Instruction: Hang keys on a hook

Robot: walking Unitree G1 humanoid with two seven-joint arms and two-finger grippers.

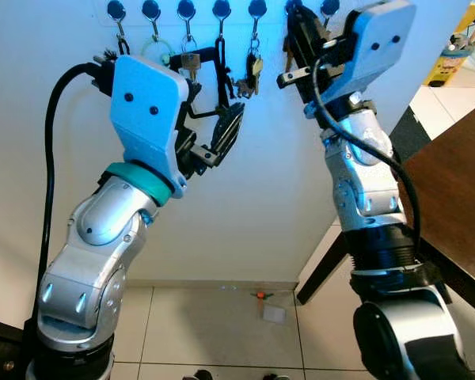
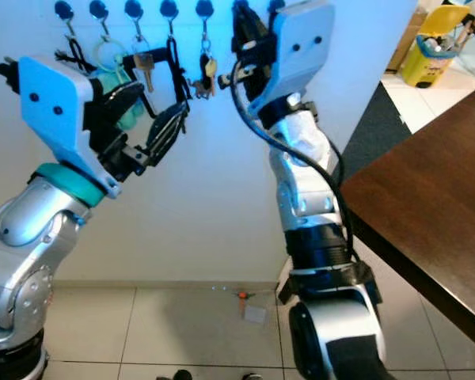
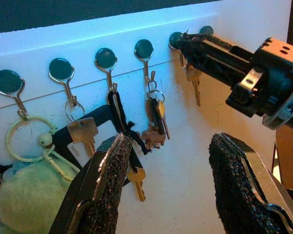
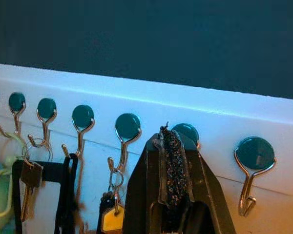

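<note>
While the right gripper [image 4: 172, 161], fingers pressed together, sits at a wall hook [image 4: 184, 132], the key [image 3: 194, 84] hangs there blade-down, long axis vertical, seen in the left wrist view. Left gripper [image 3: 178, 183] spread, empty, at 8 o'clock from it. White wall [image 1: 245, 198]; tiled floor [image 1: 206, 324]; dark table [image 2: 435, 214] at 3 o'clock.

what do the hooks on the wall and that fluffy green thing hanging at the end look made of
The hooks look like thin bent metal wire, silvery and shiny, each under a round dark teal cap that could be plastic or coated metal. The fluffy green pompom looks like soft synthetic fur or yarn, matte and fuzzy at its edges, hung from a pale, smooth ring, probably plastic.
</note>
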